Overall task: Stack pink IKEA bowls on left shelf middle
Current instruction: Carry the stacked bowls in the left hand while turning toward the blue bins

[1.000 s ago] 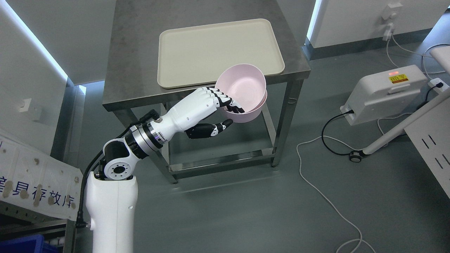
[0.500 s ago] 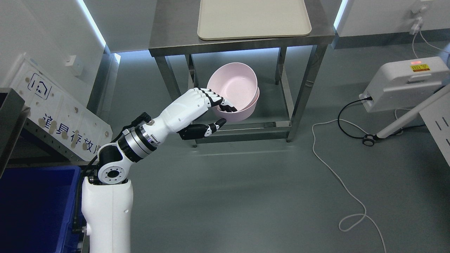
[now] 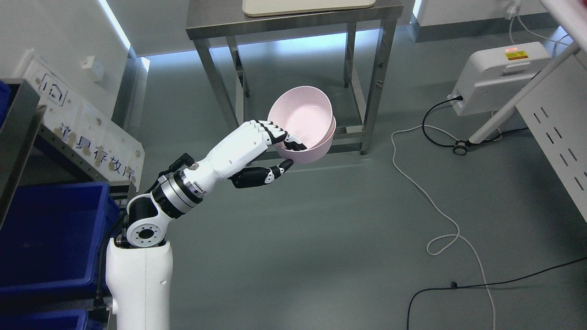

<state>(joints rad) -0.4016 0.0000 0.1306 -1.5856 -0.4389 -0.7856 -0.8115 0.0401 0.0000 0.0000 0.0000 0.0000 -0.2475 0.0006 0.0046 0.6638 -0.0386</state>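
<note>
Two pink bowls (image 3: 303, 120), nested one inside the other, hang in the air above the grey floor in front of the steel table. My left hand (image 3: 279, 149) is shut on their near rim: the fingers (image 3: 275, 131) curl over the edge into the upper bowl, and the thumb (image 3: 280, 167) presses under the lower one. The white left arm reaches up from the lower left. A shelf (image 3: 20, 133) with blue bins (image 3: 50, 233) stands at the far left edge. The right arm is out of view.
The steel table (image 3: 293, 20) with a beige tray (image 3: 307, 5) stands at the top. A white device (image 3: 500, 75) sits on the floor at the right, with white and black cables (image 3: 435, 215) trailing across it. A white panel (image 3: 557, 133) is at the right edge.
The whole view has shifted: the table slid up and away while the shelf and blue bins came in at the left, so the camera has moved. The hand keeps its hold on the bowls.
</note>
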